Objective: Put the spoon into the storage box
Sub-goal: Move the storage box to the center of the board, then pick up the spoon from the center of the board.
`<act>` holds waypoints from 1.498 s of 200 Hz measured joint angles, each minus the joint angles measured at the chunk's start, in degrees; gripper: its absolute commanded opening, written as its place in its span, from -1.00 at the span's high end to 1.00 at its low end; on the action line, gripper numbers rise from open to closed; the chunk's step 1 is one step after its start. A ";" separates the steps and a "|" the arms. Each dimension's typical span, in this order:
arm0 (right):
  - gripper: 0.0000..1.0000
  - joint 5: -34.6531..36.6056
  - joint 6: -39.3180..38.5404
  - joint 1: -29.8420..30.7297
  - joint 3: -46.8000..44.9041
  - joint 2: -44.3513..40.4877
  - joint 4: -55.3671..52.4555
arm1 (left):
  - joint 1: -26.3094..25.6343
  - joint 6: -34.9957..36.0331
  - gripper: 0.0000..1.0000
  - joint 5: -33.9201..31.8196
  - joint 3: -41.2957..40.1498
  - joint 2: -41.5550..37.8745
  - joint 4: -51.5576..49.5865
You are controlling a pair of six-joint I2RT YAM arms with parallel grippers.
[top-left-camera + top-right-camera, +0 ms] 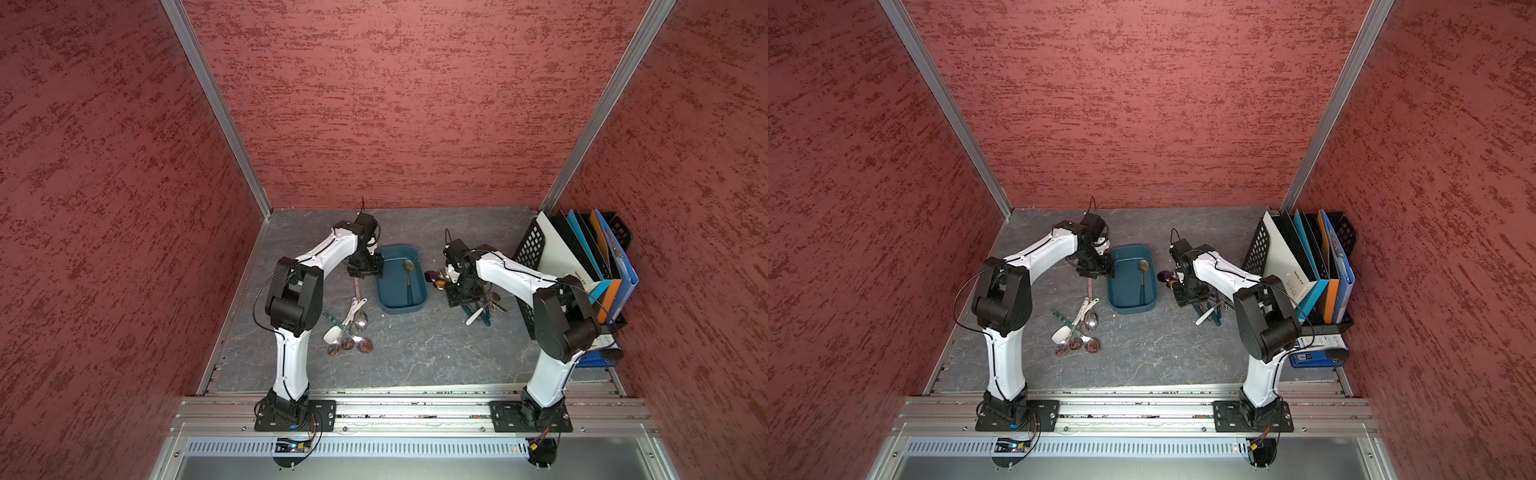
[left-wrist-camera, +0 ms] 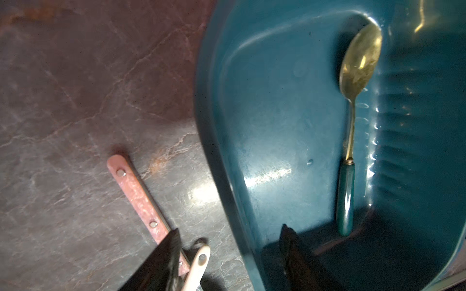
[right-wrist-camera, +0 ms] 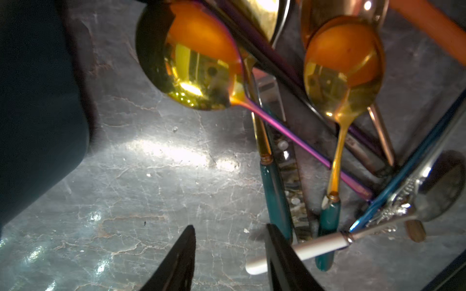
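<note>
Left tool [image 1: 365, 270], in a top view: jaws parted and empty, hanging over the storage box [image 1: 392, 291] edge. One spoon [image 1: 409, 272] already lies inside, just beyond your tool.
Right tool [image 1: 459, 296], in a top view: low over a spoon heap [image 1: 482, 309]. The box stands near, between the two tools.
Left wrist view: nothing sits between the fingers. The spoon [image 2: 351, 131] hugs the box wall ahead. A pink handle [image 2: 136, 191] runs under one finger on the worktop [image 2: 63, 113].
Right wrist view: jaws are apart over bare worktop, gripping nothing. A white handle [image 3: 297, 252] lies atop the heap, passing beneath one finger.
Grasp advice: shift onto that white handle, straddle it crosswise and close on it alone.
Risk: crossed handles underneath could lift along, and the polished bowls look slippery.
</note>
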 measured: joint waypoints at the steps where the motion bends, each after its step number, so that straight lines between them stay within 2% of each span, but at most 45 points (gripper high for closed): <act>1: 0.06 0.00 -0.07 0.00 0.00 0.02 0.04 | 0.00 0.00 -0.40 0.02 0.00 -0.02 0.00; 76: 0.14 0.07 -1.18 -0.98 0.00 3.04 2.16 | 2.40 -0.55 -0.47 2.82 -2.27 -5.03 2.51; 299: 0.15 7.78 -2.89 -1.01 -1.73 2.73 5.73 | 2.99 -2.71 -0.48 4.33 -1.68 -5.07 3.82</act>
